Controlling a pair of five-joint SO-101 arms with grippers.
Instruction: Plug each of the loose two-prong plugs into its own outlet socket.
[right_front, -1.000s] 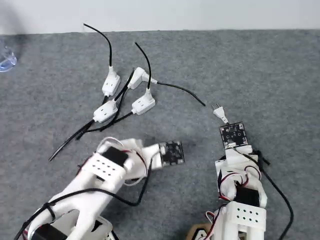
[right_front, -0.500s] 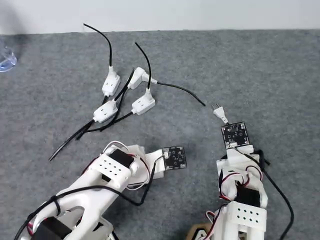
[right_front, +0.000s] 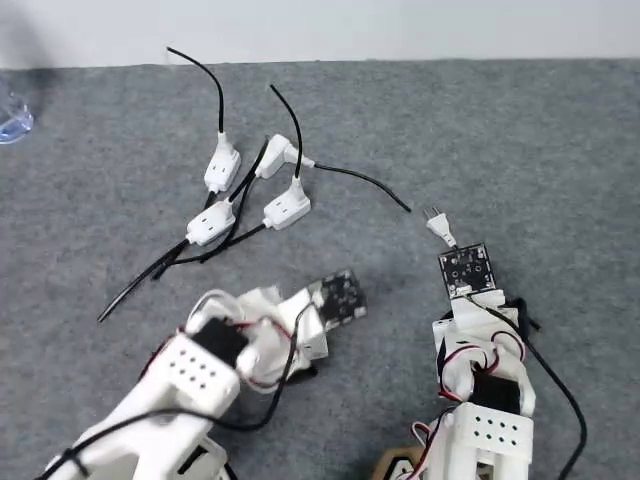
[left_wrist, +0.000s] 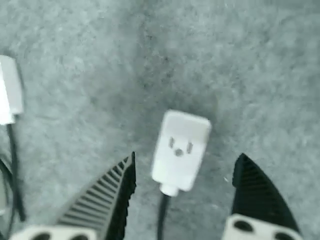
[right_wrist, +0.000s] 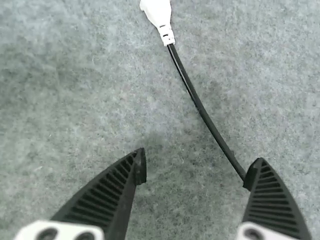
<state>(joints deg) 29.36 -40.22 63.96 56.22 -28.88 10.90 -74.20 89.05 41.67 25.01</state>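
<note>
counter (right_front: 560, 150) is grey fuzzy felt-like matting. left hand (left_wrist: 187, 156) is released, its black ribbed wedge fingers (left_wrist: 115, 195) spread wide. white boxy outlet socket (left_wrist: 180, 150), rounded corners, two slots plus a round hole, lies flat between the fingertips, touching neither. its socket cord (left_wrist: 162, 220) runs back toward the hand. right hand (right_wrist: 199, 155) is released too, grasping nothing. white two-prong plug (right_wrist: 157, 12) lies well ahead of its tips, and the thin black plug cord (right_wrist: 200, 107) curves back past one fingertip. from above i see the socket cluster (right_front: 250, 190) left of centre, toward the far edge.
</note>
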